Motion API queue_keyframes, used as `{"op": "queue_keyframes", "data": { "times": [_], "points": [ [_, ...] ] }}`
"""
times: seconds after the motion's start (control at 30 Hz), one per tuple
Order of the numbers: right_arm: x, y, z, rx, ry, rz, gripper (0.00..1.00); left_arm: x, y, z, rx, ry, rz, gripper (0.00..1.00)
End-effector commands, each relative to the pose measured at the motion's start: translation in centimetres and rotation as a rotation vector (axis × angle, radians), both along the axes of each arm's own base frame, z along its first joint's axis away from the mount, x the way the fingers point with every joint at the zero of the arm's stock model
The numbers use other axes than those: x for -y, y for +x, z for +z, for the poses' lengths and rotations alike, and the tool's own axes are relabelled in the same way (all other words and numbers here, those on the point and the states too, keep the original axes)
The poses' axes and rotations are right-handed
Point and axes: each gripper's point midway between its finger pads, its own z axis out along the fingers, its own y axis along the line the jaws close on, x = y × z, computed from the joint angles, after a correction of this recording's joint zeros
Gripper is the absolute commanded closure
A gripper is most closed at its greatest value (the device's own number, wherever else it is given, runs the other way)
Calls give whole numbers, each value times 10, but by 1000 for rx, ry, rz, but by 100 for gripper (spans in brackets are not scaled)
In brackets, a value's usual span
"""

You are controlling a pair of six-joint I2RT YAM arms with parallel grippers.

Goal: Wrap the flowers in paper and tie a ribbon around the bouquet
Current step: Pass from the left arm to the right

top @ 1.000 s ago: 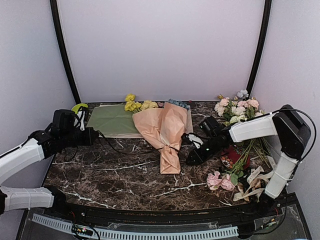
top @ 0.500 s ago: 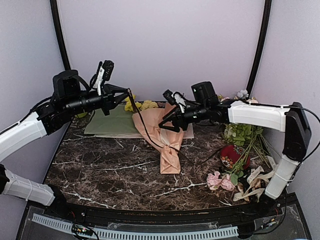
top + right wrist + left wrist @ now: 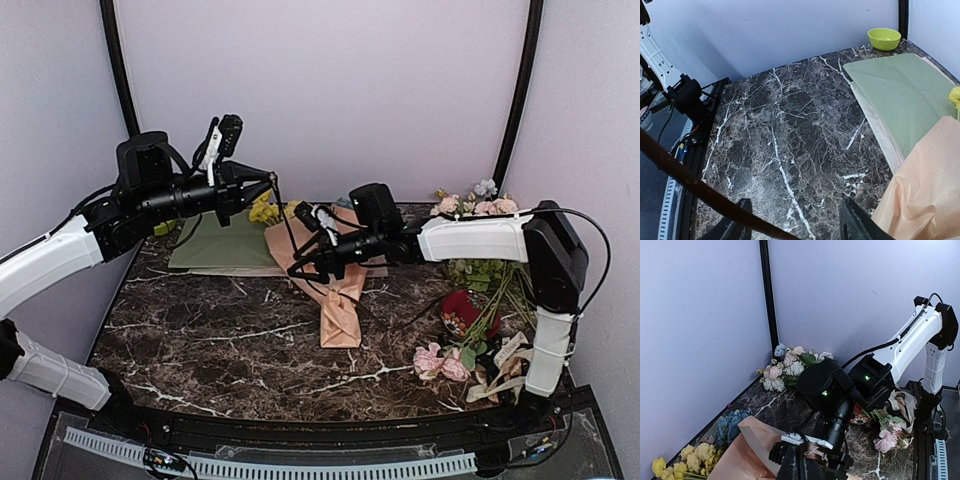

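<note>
The bouquet (image 3: 342,305) is laid on the table (image 3: 220,330) a little right of centre, its narrow end toward the near edge and its wide end toward the back wall. Its peach paper (image 3: 927,190) is wrapped as a cone. The flowers (image 3: 264,212) are seen at the wide end: yellow blossoms to the left and a blue head (image 3: 730,424) to the right.

The ribbon (image 3: 690,179) is drawn taut as a thin dark line from the cone's middle up and to the left. Its upper end is pinched in the left gripper (image 3: 270,180), whose fingers are pressed together on it, raised above the table's back left part.

The right gripper (image 3: 296,270) is held over the cone's left edge with its fingers spread. In the right wrist view the ribbon is seen crossing in front of the left-hand finger and running down into the gap; no grip on it is shown.

A green sheet (image 3: 222,240) is spread just left of the bouquet, and a small green bowl (image 3: 884,38) is set in the back left corner. Roses (image 3: 472,210) are heaped at the back right, well apart from the cone. Cream ribbons (image 3: 500,372) are piled at the near right.
</note>
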Motion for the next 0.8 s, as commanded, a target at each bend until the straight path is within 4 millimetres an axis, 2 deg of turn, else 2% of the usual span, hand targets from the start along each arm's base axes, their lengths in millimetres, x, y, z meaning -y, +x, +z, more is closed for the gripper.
{"op": "queue_keyframes", "data": {
  "times": [0.0, 0.07, 0.1, 0.2, 0.27, 0.33, 0.4, 0.43, 0.5, 0.57, 0.6, 0.67, 0.73, 0.77],
  "points": [
    [-8, 9, -5, 5, 29, -36, 55, 0, -5, 23, 67, -29, -18, 100],
    [-6, 11, -5, 5, 22, -48, 78, -1, -4, 24, 71, -26, -7, 100],
    [-4, 12, -5, 6, 20, -54, 85, -3, -3, 24, 72, -23, 4, 100],
    [5, 14, 0, 9, 28, -75, 94, -12, 6, 15, 51, 9, 84, 100],
    [12, 16, 1, 6, 25, -99, 97, -23, 14, -2, 13, 43, 163, 100],
    [19, 18, 2, 1, 11, -123, 100, -38, 24, -37, -55, 107, 269, 100],
    [24, 17, 0, -13, -8, -140, 100, -58, 34, -89, -146, 198, 399, 100],
    [27, 16, 0, -20, -19, -149, 100, -68, 33, -128, -213, 266, 443, 100],
    [31, 15, -1, -39, -37, -165, 100, -81, 27, -189, -339, 354, 489, 100],
    [34, 12, -3, -63, -51, -174, 100, -81, 14, -236, -431, 413, 487, 100],
    [36, 11, -3, -72, -53, -177, 100, -76, 6, -253, -439, 439, 481, 97],
    [39, 10, -5, -83, -60, -194, 100, -63, -7, -274, -397, 491, 453, 74],
    [41, 10, -8, -93, -65, -209, 100, -44, -16, -280, -321, 515, 401, 49],
    [41, 9, -10, -103, -67, -209, 100, -35, -20, -282, -302, 523, 366, 44]
  ]
}}
